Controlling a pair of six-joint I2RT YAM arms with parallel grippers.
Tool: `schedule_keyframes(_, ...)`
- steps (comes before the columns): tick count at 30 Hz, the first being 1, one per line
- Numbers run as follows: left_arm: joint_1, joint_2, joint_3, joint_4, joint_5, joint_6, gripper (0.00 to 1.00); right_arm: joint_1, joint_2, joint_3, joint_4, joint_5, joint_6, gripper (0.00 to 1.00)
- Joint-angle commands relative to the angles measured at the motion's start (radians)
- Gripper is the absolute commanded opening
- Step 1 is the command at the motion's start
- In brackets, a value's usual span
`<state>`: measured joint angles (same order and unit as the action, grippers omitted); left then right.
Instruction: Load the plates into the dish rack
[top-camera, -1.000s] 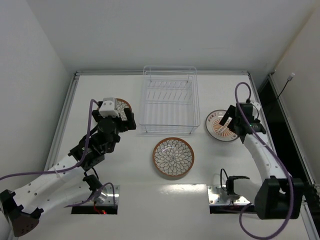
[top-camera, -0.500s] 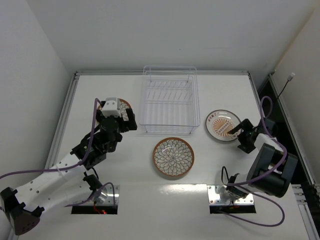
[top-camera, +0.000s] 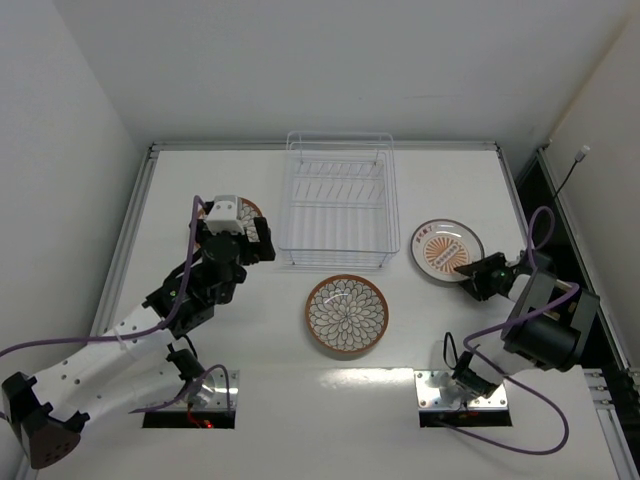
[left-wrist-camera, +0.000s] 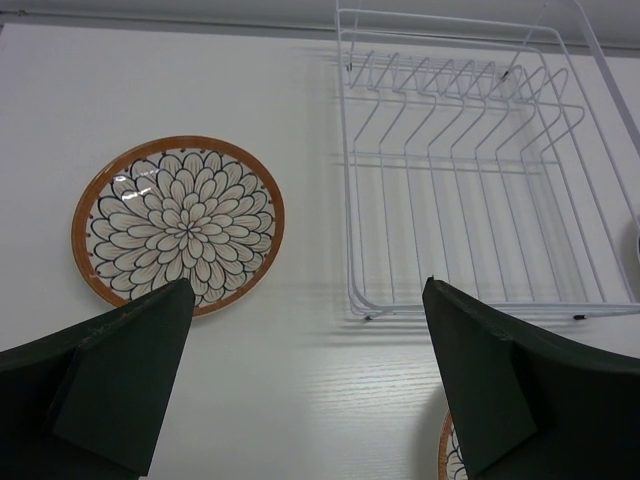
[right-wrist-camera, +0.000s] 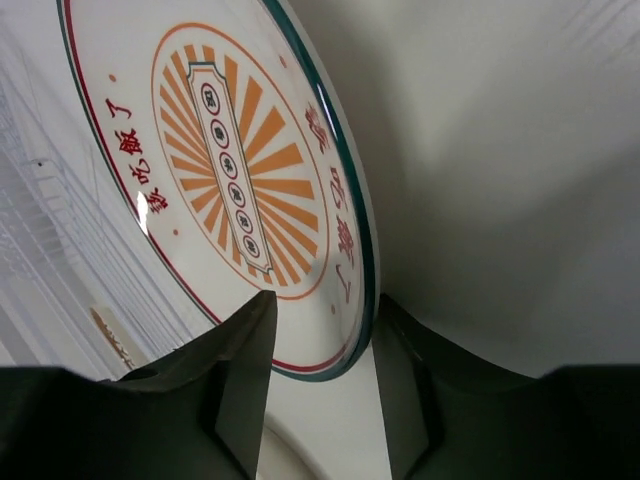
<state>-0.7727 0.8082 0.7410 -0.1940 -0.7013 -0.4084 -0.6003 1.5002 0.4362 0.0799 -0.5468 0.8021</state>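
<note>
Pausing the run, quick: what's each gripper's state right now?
Left gripper: open, holding nothing.
Right gripper: jaws closing on the rim of the sunburst plate.

left plate (top-camera: 250, 209) half hidden, sunburst plate (right-wrist-camera: 230, 170) cropped

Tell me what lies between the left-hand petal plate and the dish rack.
Nothing but bare table: the left wrist view shows an empty strip between the plate and the dish rack.
</note>
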Motion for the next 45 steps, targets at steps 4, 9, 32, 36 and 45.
schedule_keyframes(4,0.007,-0.006,0.018,0.024,0.003,0.002,0.99,-0.013,0.000,-0.005,0.083,-0.019,0.054,0.11)
schedule_keyframes(9,0.007,-0.006,0.018,0.024,0.003,0.002,0.99,-0.013,-0.159,-0.017,0.032,-0.019,0.063,0.00)
schedule_keyframes(32,0.007,-0.033,0.018,0.015,-0.006,0.002,0.99,0.654,-0.345,0.662,-0.409,0.928,-0.107,0.00)
schedule_keyframes(36,0.007,-0.033,0.018,0.015,-0.015,0.002,0.99,0.778,-0.184,0.826,-0.446,1.056,-0.136,0.00)
schedule_keyframes(45,0.007,-0.024,0.018,0.015,-0.024,0.002,0.99,0.849,0.098,1.012,-0.486,1.212,-0.147,0.00)
